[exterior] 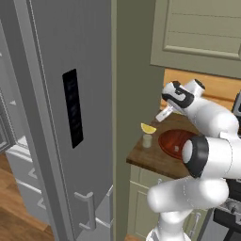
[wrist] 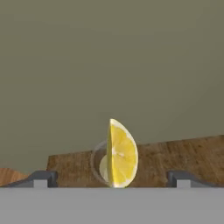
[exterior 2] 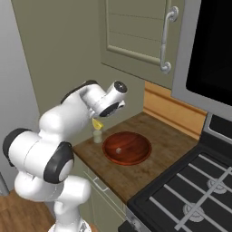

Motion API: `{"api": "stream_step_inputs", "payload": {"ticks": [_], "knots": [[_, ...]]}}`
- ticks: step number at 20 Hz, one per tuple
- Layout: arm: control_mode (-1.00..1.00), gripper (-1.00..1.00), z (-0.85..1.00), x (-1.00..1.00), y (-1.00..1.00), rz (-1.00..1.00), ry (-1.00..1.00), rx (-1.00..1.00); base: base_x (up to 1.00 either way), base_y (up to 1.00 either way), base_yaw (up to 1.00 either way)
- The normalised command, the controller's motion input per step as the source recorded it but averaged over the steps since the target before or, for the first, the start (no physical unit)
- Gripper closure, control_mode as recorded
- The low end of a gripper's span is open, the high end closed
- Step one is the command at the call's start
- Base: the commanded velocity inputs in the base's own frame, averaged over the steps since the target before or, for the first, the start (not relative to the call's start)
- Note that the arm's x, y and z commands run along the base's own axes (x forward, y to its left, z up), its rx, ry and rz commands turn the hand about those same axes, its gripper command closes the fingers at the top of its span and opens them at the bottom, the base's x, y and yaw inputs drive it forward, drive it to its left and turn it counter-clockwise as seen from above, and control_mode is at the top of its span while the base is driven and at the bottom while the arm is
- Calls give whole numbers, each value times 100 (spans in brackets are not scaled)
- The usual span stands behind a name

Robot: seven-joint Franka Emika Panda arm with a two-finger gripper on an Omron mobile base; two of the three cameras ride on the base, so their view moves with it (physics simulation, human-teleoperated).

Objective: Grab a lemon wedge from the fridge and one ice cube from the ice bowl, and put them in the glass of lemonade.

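Observation:
The yellow lemon wedge (wrist: 119,154) stands on edge right over the small pale glass of lemonade (wrist: 99,161), at its rim. My gripper (wrist: 113,179) is open, with its fingertips (wrist: 43,177) wide apart on either side of the wedge and not touching it. From the left base view, the wedge (exterior: 148,128) sits on top of the glass (exterior: 147,140) at the counter's left end. The reddish-brown ice bowl (exterior 2: 127,147) lies just right of the glass (exterior 2: 97,136) and holds a small pale ice cube (exterior 2: 118,150). The grey fridge (exterior: 70,117) stands to the left.
A wooden counter (exterior: 150,157) carries the glass and bowl, with an olive side panel (exterior: 132,70) at its left end. Beige wall cabinets (exterior 2: 136,36) hang above it. A stove top (exterior 2: 190,195) lies to the right under a black microwave (exterior 2: 213,50).

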Motion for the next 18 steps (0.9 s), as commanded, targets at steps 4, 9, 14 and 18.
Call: {"api": "stream_step_inputs", "payload": {"ticks": [4,9,14,18], "knots": [[-100,-100,26,-68,0,-3,-21,12,0,0,0],[-100,-100,30,-59,0,-2,-24,12,0,0,0],[-100,-100,56,-24,0,-6,-7,7,0,0,0],[-100,-100,92,0,2,-10,1,8,0,0,0]]}}
